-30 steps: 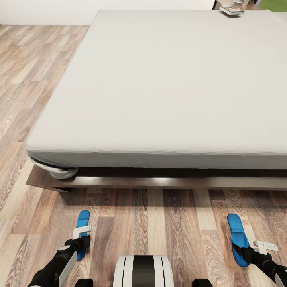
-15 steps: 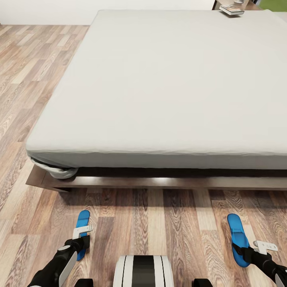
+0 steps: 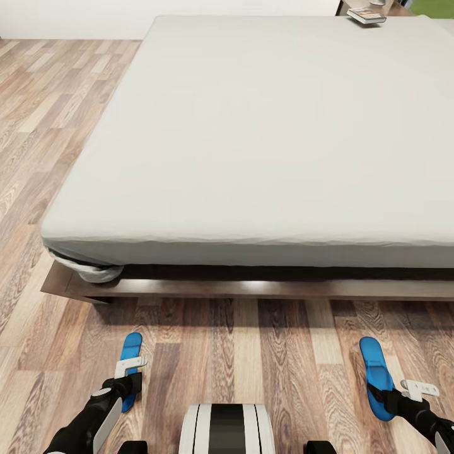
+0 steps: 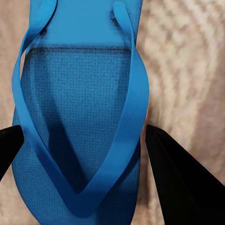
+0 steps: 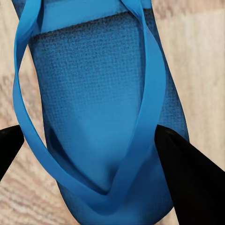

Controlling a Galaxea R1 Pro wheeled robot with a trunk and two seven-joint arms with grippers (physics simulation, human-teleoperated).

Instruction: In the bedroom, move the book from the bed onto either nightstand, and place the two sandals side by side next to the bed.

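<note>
The bed (image 3: pixel 265 126) spans the view above the wooden floor (image 3: pixel 252 353). Two sandals lie well apart beside it: the left sandal (image 3: pixel 129 362) between the closed left claw's (image 4: pixel 79 154) fingers, the right sandal (image 3: pixel 377 375) between the closed right claw's (image 5: pixel 89 154). The book (image 3: pixel 367 16) sits on the bed's far edge.

Bed (image 3: pixel 252 139) lay ahead, one sandal (image 3: pixel 130 350) held in the left gripper, other sandal (image 3: pixel 376 372) far right, book (image 3: pixel 366 16) on the bed's far edge

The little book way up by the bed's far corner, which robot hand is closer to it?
Right. The right gripper sits low on the book's side; the left gripper is across, farther away.
</note>
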